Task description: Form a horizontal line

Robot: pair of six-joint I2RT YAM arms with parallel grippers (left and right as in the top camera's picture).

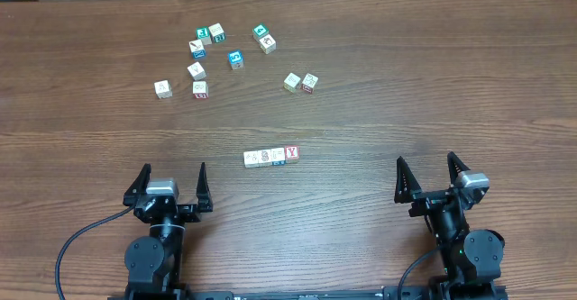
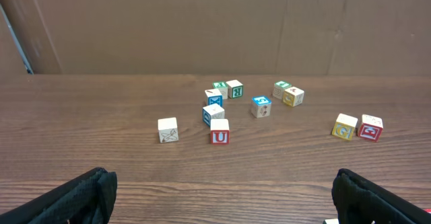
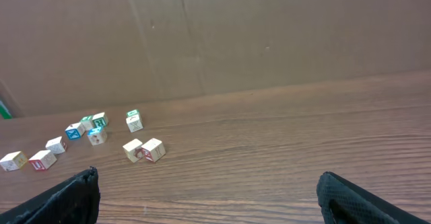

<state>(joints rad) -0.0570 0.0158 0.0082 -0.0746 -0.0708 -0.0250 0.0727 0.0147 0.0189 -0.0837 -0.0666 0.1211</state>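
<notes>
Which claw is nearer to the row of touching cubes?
Left. The left claw stands close by the row, off its plain end; the right claw stands farther away, beyond the Y end.

A dark wood-grain table (image 1: 406, 57) is backed by a plain brown wall (image 2: 202, 22), evenly lit.

The left fingers (image 2: 71, 198) sit dark in the two lower corners, spread wide. Above them, loose cubes lie scattered mid-frame on the brown desk (image 2: 87, 109) — a white cube (image 2: 168, 130) near a red U cube (image 2: 219, 132), and at right a yellow cube (image 2: 345, 126) just beside a red cube (image 2: 370, 128).
</notes>
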